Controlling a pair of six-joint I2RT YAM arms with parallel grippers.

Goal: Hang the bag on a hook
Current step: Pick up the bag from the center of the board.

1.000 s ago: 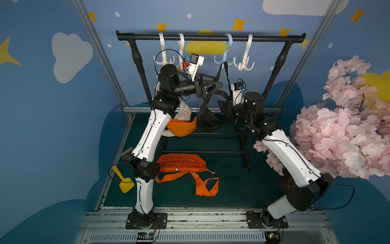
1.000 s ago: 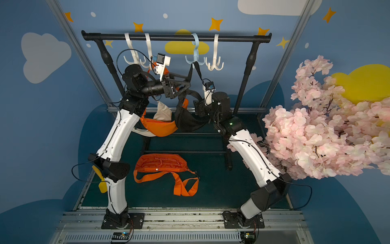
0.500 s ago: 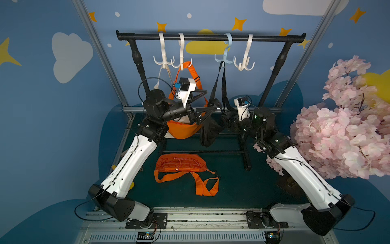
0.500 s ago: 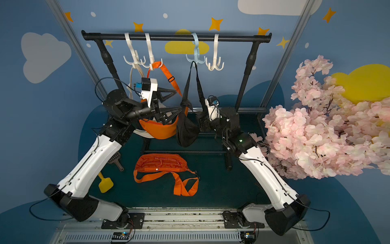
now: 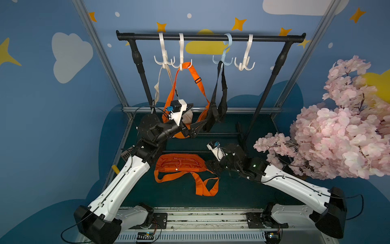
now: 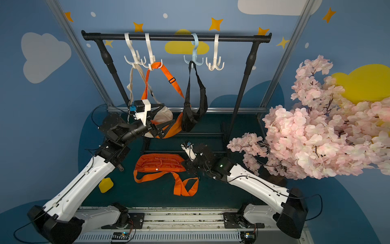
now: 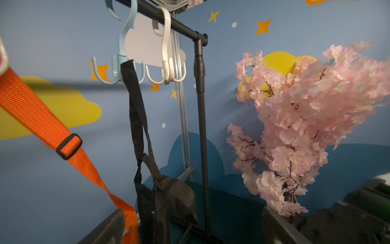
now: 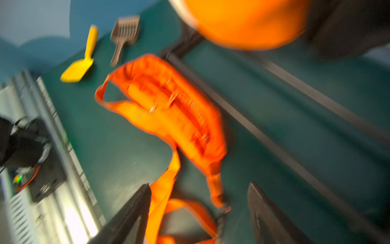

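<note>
Green mat, orange bag lying, scoop, blossoms

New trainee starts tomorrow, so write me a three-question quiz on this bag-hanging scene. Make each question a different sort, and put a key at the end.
1. Multiple choice: the black fabric bag hangs from
A) a white hook
B) the pale blue plastic hook
C) the bar itself
2. True or false: an orange fabric waist bag lies on the dark green mat, not on any hook.
3. Count: how many bags hang on the black metal rack?

Key: 1 B; 2 true; 3 three.
</note>
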